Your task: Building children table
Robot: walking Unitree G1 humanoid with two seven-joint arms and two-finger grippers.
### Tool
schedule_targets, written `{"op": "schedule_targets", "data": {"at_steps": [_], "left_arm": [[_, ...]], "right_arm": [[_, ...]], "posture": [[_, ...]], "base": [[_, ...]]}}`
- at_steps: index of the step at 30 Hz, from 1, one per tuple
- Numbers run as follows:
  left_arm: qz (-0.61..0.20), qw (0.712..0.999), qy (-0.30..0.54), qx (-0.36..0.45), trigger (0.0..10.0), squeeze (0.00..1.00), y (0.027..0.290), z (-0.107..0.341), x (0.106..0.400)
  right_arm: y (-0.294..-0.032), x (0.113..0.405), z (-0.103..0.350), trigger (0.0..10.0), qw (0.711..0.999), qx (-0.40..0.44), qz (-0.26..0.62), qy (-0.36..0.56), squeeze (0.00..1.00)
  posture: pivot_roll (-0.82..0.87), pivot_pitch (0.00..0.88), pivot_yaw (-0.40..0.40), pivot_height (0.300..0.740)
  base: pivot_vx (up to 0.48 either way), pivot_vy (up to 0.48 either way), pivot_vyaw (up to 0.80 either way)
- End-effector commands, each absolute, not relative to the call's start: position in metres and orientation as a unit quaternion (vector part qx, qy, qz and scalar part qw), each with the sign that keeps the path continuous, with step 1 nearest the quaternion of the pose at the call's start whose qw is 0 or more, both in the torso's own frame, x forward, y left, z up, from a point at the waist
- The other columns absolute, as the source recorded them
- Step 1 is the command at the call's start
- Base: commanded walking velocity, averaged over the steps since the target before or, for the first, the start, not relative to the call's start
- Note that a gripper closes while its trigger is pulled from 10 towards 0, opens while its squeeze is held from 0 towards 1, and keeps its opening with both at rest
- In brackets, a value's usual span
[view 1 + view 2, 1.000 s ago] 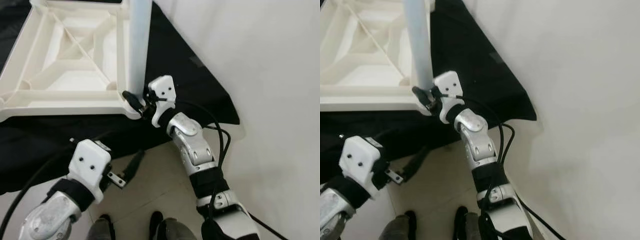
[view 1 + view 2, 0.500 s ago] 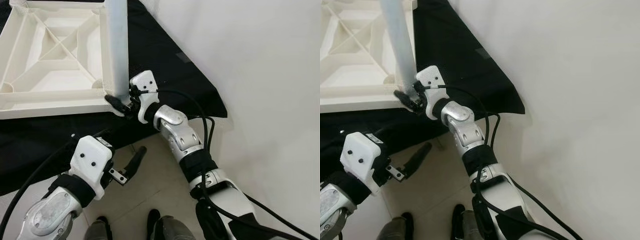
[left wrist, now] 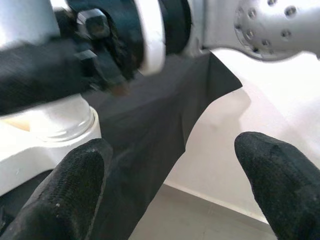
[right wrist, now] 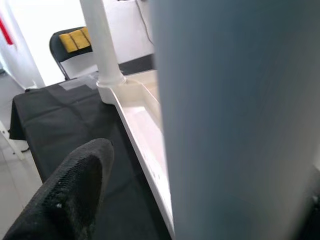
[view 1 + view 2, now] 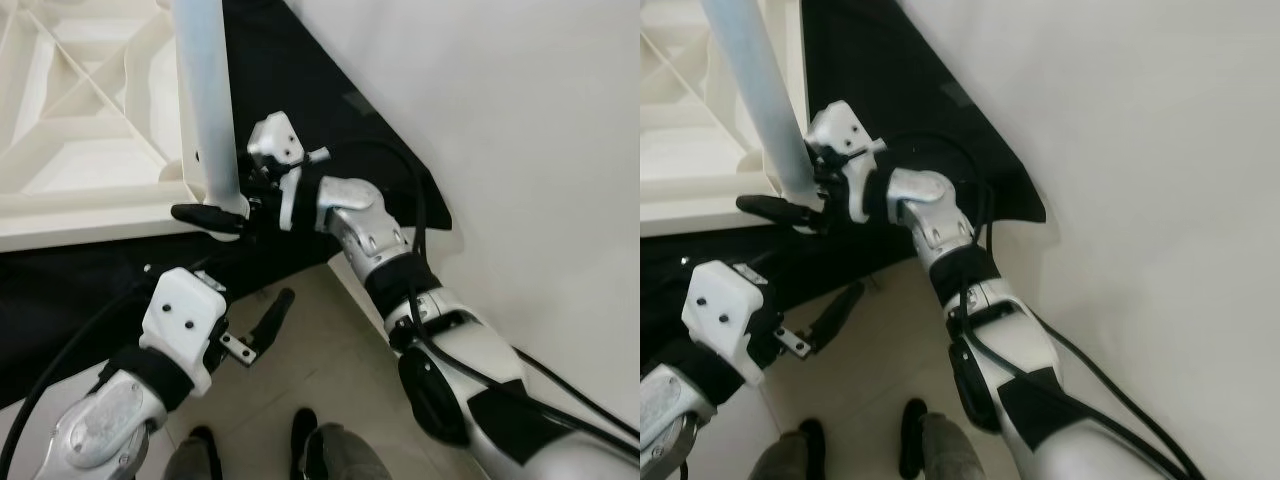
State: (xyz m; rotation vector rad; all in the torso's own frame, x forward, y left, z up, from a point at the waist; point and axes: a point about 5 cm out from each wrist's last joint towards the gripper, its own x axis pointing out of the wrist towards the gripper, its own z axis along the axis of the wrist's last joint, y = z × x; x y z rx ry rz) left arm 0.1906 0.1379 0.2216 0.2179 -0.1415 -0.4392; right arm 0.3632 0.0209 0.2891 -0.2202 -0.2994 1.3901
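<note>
Where the leg [image 5: 208, 110] meets the corner of the upturned tabletop [image 5: 95, 205] on black cloth [image 5: 290, 90], the right gripper [image 5: 222, 208] is open around its base. Left gripper [image 5: 262, 325] hovers below over floor, fingers wide apart.

I count one tabletop [image 5: 90, 150] and two legs [image 4: 102, 45] on it. One cloth [image 5: 300, 90]. One chair [image 4: 70, 42].

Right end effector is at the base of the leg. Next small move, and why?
Probably keep twisting the leg into its corner socket. The right end effector is open around the leg just above the upturned tabletop, and the leg stands nearly upright. The left end effector hangs open over the floor, apart from it.
</note>
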Motion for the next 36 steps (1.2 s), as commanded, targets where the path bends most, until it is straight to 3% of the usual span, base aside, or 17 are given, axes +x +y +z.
{"op": "schedule_targets", "data": {"at_steps": [1,2,10,17,18,19,21,23,24,25,26,28,34,35,36], "left_arm": [[-0.222,0.967,-0.06,0.112,10.0,0.0,0.136,0.219,0.187],[-0.22,0.967,-0.06,0.113,10.0,0.0,0.137,0.219,0.186],[-0.219,0.968,-0.058,0.113,10.0,0.0,0.138,0.219,0.184],[-0.206,0.97,-0.06,0.117,10.0,0.0,0.144,0.22,0.184],[-0.193,0.972,-0.061,0.121,10.0,0.0,0.149,0.221,0.184],[-0.193,0.972,-0.061,0.121,10.0,0.0,0.149,0.221,0.184],[-0.178,0.974,-0.061,0.124,10.0,0.0,0.156,0.222,0.184],[-0.178,0.974,-0.061,0.124,10.0,0.0,0.156,0.222,0.184],[-0.173,0.975,-0.06,0.127,10.0,0.0,0.16,0.222,0.184],[-0.173,0.975,-0.06,0.127,10.0,0.0,0.16,0.222,0.184],[-0.164,0.976,-0.058,0.133,10.0,0.0,0.166,0.222,0.186],[-0.162,0.976,-0.062,0.13,10.0,0.0,0.167,0.223,0.188],[-0.163,0.976,-0.068,0.127,10.0,0.0,0.165,0.223,0.191],[-0.163,0.976,-0.069,0.126,10.0,0.0,0.164,0.223,0.192],[-0.163,0.976,-0.069,0.126,10.0,0.0,0.164,0.223,0.192]], "right_arm": [[0.023,0.362,0.282,10.0,0.748,-0.103,0.643,-0.13,0.0],[0.022,0.363,0.283,0.0,0.745,-0.106,0.646,-0.125,0.0],[0.014,0.367,0.281,0.0,0.739,-0.111,0.655,-0.114,0.0],[-0.006,0.376,0.27,0.0,0.76,-0.129,0.63,-0.095,0.0],[-0.023,0.383,0.259,0.0,0.792,-0.141,0.589,-0.077,0.0],[-0.023,0.383,0.259,0.0,0.792,-0.141,0.589,-0.077,0.0],[-0.043,0.395,0.237,0.0,0.862,-0.115,0.493,-0.027,0.0],[-0.043,0.395,0.237,0.0,0.862,-0.115,0.493,-0.027,0.0],[-0.059,0.401,0.215,0.0,0.933,-0.11,0.343,-0.007,0.0],[-0.059,0.401,0.215,0.0,0.933,-0.11,0.343,-0.007,0.0],[-0.05,0.356,0.157,0.0,0.953,-0.078,0.286,0.059,0.0],[-0.036,0.332,0.147,0.0,0.948,-0.051,0.306,0.07,0.0],[-0.013,0.352,0.163,0.0,0.941,-0.058,0.332,0.036,0.0],[-0.005,0.361,0.172,10.0,0.939,-0.068,0.336,0.023,0.0],[-0.005,0.361,0.172,10.0,0.939,-0.068,0.336,0.023,0.0]], "posture": [[0.26,0.323,-0.2,0.74],[0.27,0.328,-0.203,0.74],[0.27,0.339,-0.201,0.74],[0.26,0.344,-0.202,0.74],[0.25,0.345,-0.209,0.74],[0.25,0.345,-0.209,0.74],[0.24,0.344,-0.214,0.74],[0.24,0.344,-0.214,0.74],[0.23,0.349,-0.209,0.74],[0.23,0.349,-0.209,0.74],[0.22,0.346,-0.19,0.74],[0.23,0.33,-0.182,0.74],[0.23,0.309,-0.185,0.74],[0.24,0.304,-0.191,0.74],[0.24,0.304,-0.191,0.74]], "base": [[0.0,0.0,0.0],[0.0,0.0,0.0],[0.0,0.0,0.0],[0.0,0.0,0.0],[0.0,0.0,0.0],[0.0,0.0,0.0],[0.0,0.0,0.0],[0.0,0.0,0.0],[0.0,0.0,0.0],[0.0,0.0,0.0],[0.0,0.0,0.0],[0.0,0.0,0.0],[0.0,0.0,0.0],[0.0,0.0,0.0],[0.0,0.0,0.0]]}}
